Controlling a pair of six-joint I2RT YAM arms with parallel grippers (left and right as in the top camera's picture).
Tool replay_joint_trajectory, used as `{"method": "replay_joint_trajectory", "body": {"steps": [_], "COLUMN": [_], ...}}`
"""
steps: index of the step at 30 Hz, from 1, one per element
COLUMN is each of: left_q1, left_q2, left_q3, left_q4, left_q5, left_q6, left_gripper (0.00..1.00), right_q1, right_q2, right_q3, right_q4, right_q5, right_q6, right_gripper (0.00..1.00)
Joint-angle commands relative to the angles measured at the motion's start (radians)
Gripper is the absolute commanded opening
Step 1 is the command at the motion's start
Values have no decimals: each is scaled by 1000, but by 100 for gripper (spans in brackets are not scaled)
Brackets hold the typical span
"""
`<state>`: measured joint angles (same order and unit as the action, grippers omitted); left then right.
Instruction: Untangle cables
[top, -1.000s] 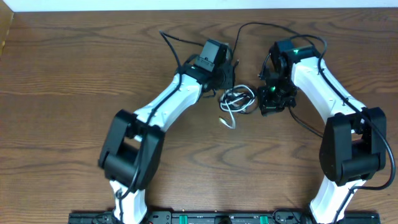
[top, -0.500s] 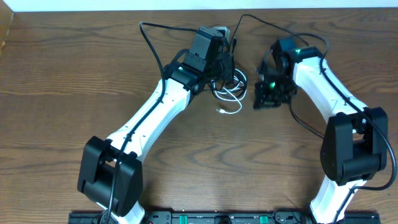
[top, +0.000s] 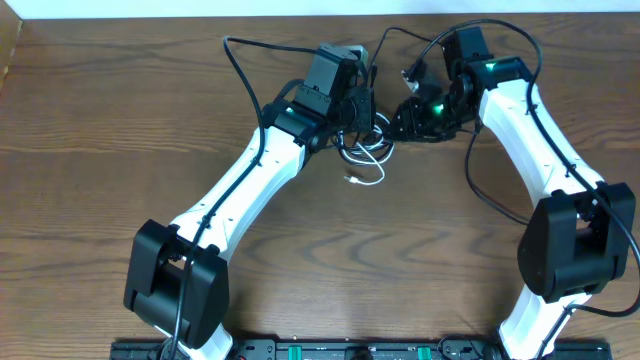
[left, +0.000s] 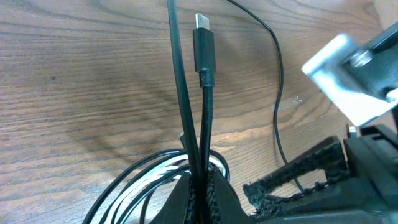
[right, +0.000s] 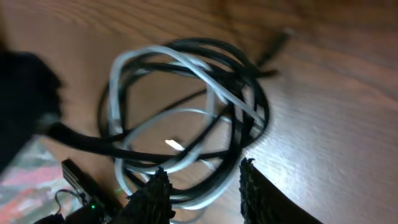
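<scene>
Near the middle of the far edge of the table (top: 100, 150), both arms are brought together over the cables (top: 365, 150). The left arm (top: 240, 185) is seen unchanged from half a second ago. The right arm (top: 520, 130) has been swung toward the far edge, so its gripper is now closer to the left one.

Three cables can be counted: two black cables (right: 211, 45) and one white cable (right: 155, 55), coiled together in overlapping loops.

The left gripper (left: 202, 199) is clamped on two black strands, one of which ends in a plug (left: 204, 46) held clear above the wood. The right gripper (right: 202, 186) is held with its jaws apart just over the coil, and nothing is pinched. The white cable's end plug (top: 350, 180) is laid on the side of the coil toward the near edge.
</scene>
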<state>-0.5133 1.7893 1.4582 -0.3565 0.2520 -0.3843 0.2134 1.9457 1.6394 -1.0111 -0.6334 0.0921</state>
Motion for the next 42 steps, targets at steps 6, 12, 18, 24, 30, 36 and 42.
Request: {"method": "replay_joint_trajectory", "body": {"steps": [6,12,18,24,30,36,42], "left_q1": [9,51,122,144,144,152,193], "left_q2": [-22,-22,-22,-22,-22,-23,-22], "left_q3": [18,18,18,18,19,19,19], "left_q4": [-17,-31,-31,-31,-22,-23,-29], "left_q5": [-10,59,199,261,316,386,392], "left_q6": [-50,-130,-211,-258,-291,-291,-290], "left_gripper": [8,8,8,8,8,8,8], "right_q1": [63,105,127,147,155,155,150], "right_q2": [-27,-27,-27,-27,-27,-27,-27], "right_q3": [31,31,29,29,29,29,29], "right_q4": [116,138,141,181,197,196,195], "right_q5": [-58,-56,-54,-84,-61,6,6], "right_q6": [-109,-143,-146,-146,-146,-155,-184], "right_gripper": [34,33,33,34,34,30,19]}}
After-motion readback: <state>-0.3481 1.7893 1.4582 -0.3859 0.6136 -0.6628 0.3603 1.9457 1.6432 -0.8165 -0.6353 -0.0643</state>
